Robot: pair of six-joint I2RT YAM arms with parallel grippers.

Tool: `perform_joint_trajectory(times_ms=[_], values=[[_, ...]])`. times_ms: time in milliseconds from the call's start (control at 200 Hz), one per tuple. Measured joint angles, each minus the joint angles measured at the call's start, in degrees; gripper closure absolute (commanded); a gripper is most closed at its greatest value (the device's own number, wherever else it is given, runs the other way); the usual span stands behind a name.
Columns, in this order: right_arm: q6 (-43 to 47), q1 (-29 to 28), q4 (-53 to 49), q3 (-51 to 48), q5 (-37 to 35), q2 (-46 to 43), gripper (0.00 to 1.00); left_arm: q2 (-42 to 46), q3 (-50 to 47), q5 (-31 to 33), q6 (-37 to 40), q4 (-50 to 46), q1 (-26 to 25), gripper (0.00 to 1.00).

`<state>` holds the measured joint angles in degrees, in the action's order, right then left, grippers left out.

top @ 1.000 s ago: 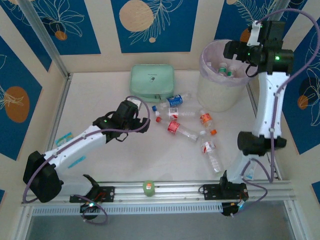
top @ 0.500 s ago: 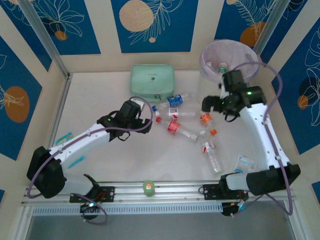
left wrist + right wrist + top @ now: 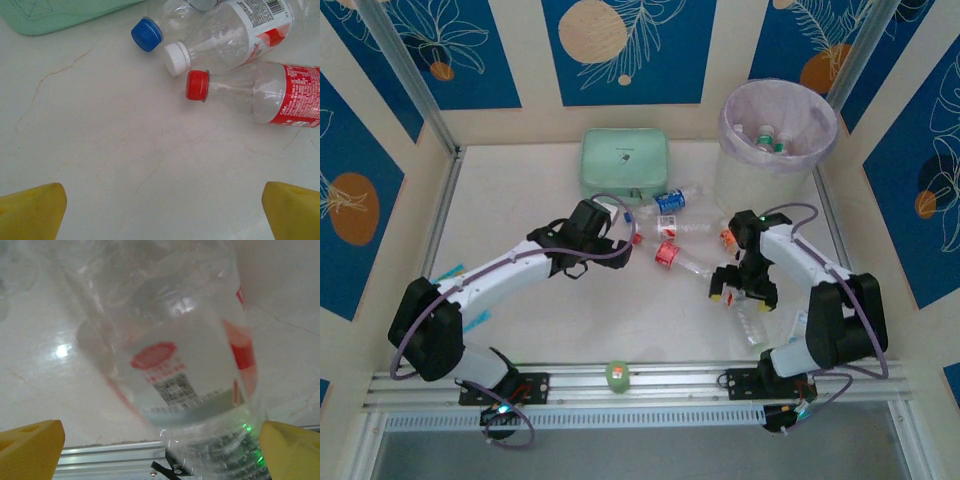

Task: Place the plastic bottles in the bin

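At the upper right of the top view, the bin is seen with several plastic bottles lying inside it. More are scattered on the table at centre, below the mint green case. The left claw is held open just short of a red-capped bottle. The right claw is spread open astride a red-labelled bottle. 1 second earlier it was raised over the bin; it has since been lowered.
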<state>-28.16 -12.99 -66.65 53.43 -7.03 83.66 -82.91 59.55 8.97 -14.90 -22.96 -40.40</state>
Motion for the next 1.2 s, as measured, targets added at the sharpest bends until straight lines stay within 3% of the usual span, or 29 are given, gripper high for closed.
perform_joint_trajectory(times_ms=[170, 405, 485, 585, 805, 1201], values=[[-0.61, 0.98, 4.26, -2.60, 0.17, 3.50, 0.01, 0.00, 0.00, 0.00, 0.00, 0.00, 0.00, 0.00], [-1.11, 1.03, 6.47, -2.95, 0.02, 3.74, 0.32, 0.00, 0.00, -0.02, -0.02, 0.02, 0.04, 0.00], [-1.22, 1.01, 6.99, -2.95, -0.02, 3.67, 0.34, 0.00, 0.00, -0.13, -0.04, 0.02, 0.04, 0.00], [-1.22, 0.63, 7.04, -2.95, -0.09, 3.67, 0.44, 0.00, 0.00, -0.20, -0.04, 0.02, 0.04, 0.00], [-1.84, -1.22, 4.87, -1.88, 0.02, 2.32, 0.50, 0.02, 0.00, -0.20, -0.04, 0.02, 0.04, 0.00], [-0.24, -4.02, -4.17, 18.84, 5.14, -9.44, 0.62, -0.11, 0.00, -1.09, -0.98, 0.28, 0.15, 0.00]])
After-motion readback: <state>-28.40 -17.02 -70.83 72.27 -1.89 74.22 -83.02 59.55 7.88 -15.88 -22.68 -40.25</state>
